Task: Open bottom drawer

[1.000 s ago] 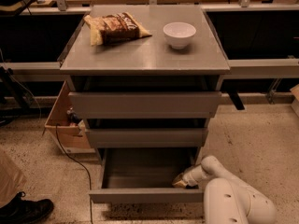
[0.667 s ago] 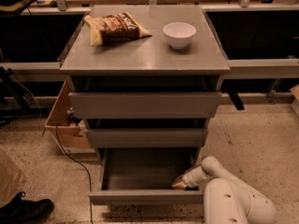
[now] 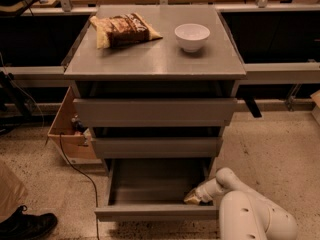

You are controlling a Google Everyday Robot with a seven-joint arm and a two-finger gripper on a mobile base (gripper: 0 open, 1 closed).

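Camera view: we see a grey cabinet (image 3: pixel 155 59) w/ three drawers stacked. The bottom drawer (image 3: pixel 150 183) stands pulled out toward us, well past the two above it. Its shallow grey inside is open to view and its flat front sits low, near the floor. The middle drawer (image 3: pixel 156 147) and top drawer (image 3: pixel 155 112) each stick out a bit, the top one slightly more.

The gripper (image 3: pixel 193 198) is down at the bottom drawer's right front corner, just inside the front panel and against the right side wall. It is clenched; whether it is grasping anything, we can't tell. The white arm (image 3: pixel 250 215) comes in from the lower right, beside the cabinet.

On the cabinet top we see a snack bag (image 3: pixel 122 30) at back left and a white bowl (image 3: pixel 192 36) at back right, apart from each other.

Left of the cabinet are a cardboard box (image 3: pixel 64 133) on the floor and a black cable (image 3: pixel 80 171) trailing past it. A dark shoe (image 3: pixel 27 225) shows at the bottom left corner.
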